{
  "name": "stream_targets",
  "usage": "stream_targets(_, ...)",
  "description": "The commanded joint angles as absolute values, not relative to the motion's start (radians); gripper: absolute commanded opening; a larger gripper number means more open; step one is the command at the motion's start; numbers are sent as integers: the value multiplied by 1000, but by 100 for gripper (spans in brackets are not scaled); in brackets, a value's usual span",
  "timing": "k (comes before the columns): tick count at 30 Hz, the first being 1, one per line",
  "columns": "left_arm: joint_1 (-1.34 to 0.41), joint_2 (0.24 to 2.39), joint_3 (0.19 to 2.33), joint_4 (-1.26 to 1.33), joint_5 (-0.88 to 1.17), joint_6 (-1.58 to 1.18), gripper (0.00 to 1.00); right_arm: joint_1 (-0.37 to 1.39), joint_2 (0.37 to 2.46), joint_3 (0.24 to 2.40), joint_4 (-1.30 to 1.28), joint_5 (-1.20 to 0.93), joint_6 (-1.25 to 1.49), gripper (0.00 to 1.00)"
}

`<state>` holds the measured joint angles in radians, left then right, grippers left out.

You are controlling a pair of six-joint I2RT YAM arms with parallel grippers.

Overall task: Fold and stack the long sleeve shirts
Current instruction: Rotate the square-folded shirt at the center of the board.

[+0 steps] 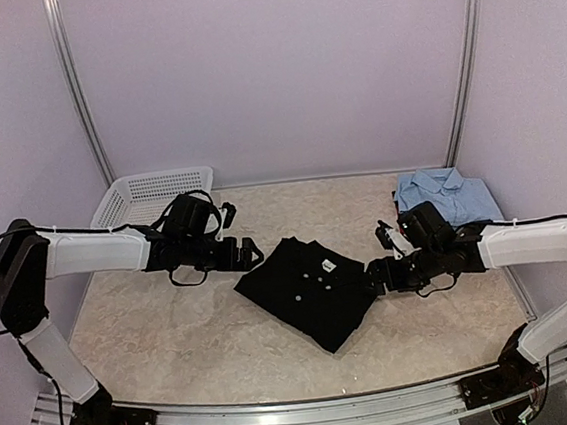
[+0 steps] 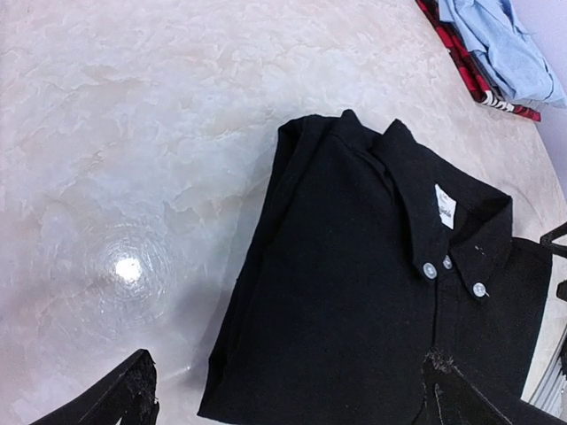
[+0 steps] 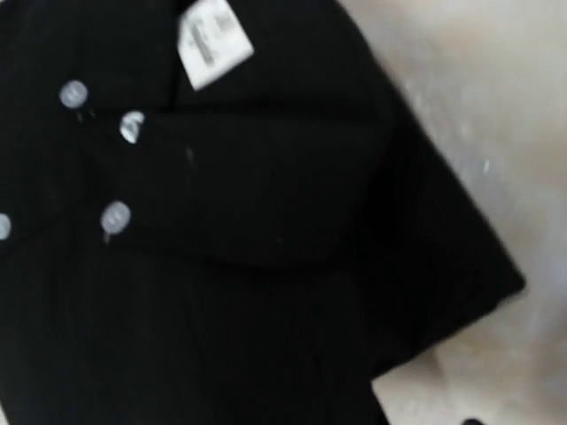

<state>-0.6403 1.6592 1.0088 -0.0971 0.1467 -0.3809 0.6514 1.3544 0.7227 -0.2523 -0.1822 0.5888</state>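
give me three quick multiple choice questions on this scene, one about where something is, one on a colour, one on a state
1. The white basket sits at:
A) the far left corner of the table
B) the near right corner
C) on top of a shirt

2. The top shirt of the far right pile is:
A) green
B) light blue
C) white

3. The black shirt is:
A) spread out with its sleeves wide
B) crumpled in a heap
C) folded flat

Answers:
1 A, the top view shows it by the back wall on the left.
2 B, its pale blue collar and body show in the top and left wrist views.
3 C, it lies mid-table as a compact rectangle with the collar on top.
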Motion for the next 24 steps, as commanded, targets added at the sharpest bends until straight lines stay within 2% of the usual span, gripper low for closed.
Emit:
stream_targets(1, -614, 1763, 1062, -44, 195, -354, 99, 675, 1367, 678, -131, -200, 686, 77)
stream_targets(4, -603, 1840, 1068, -17, 225, -360, 99, 677, 1409, 669, -84, -222, 691, 66)
stream_targets(7, -603, 1878, 1048, 27, 258, -372, 99, 679, 1437, 668, -44, -236, 688, 48)
stream_targets(8, -603, 1881, 1032, 46, 272, -378, 99, 678, 1444, 672, -39, -230, 684, 39)
stream_targets(10, -604, 1871, 994, 84, 305, -396, 99, 679, 1465, 689, -46, -215, 672, 30)
stream_targets(15, -639, 1805, 855, 191, 355, -441, 98, 670, 1533, 765, -94, -163, 600, 24)
stream_targets(24, -762, 1663, 694, 181, 215, -520, 98, 576, 1746, 968, -131, -174, 383, 22)
